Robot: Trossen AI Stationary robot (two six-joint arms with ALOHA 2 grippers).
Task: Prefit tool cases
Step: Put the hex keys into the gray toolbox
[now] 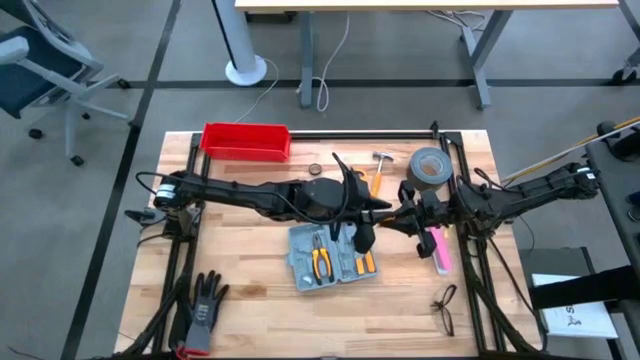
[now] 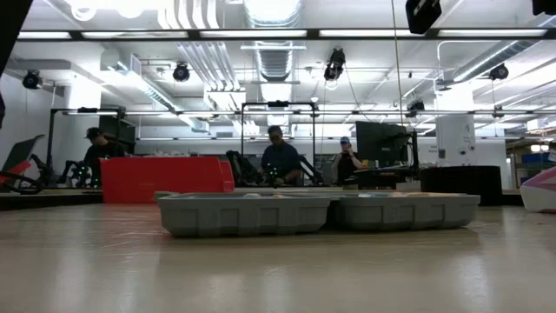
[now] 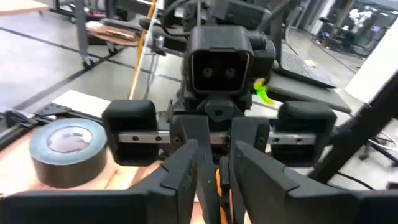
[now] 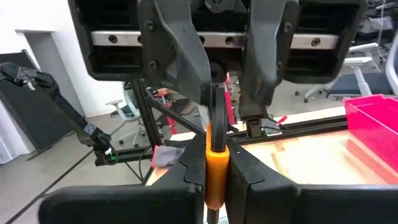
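Observation:
The grey-blue tool case (image 1: 330, 255) lies open, both halves flat on the table, with yellow-handled pliers in its slots; the low view shows it side-on (image 2: 321, 213). Above its far right corner the two arms meet tip to tip. My right gripper (image 4: 216, 146), also seen in the high view (image 1: 405, 215), is shut on an orange-handled tool with a dark shaft. My left gripper (image 3: 216, 152), in the high view (image 1: 375, 212), faces it, open, its fingers standing on either side of the shaft (image 4: 216, 106). Neither gripper's fingers show in the low view. My right gripper pinches the tool's orange handle (image 4: 214, 171) between its two fingers, coming level from the table's right side. The tool is lifted clear of the table, and its dark shaft reaches on toward the left gripper.
A red bin (image 1: 246, 141) sits at the far left, and a hammer (image 1: 380, 165) and a tape roll (image 1: 430, 167) lie at the far edge. A pink object (image 1: 438, 250) lies right of the case. A glove (image 1: 203, 310) and glasses (image 1: 445, 308) lie near the front edge. People sit in the room behind.

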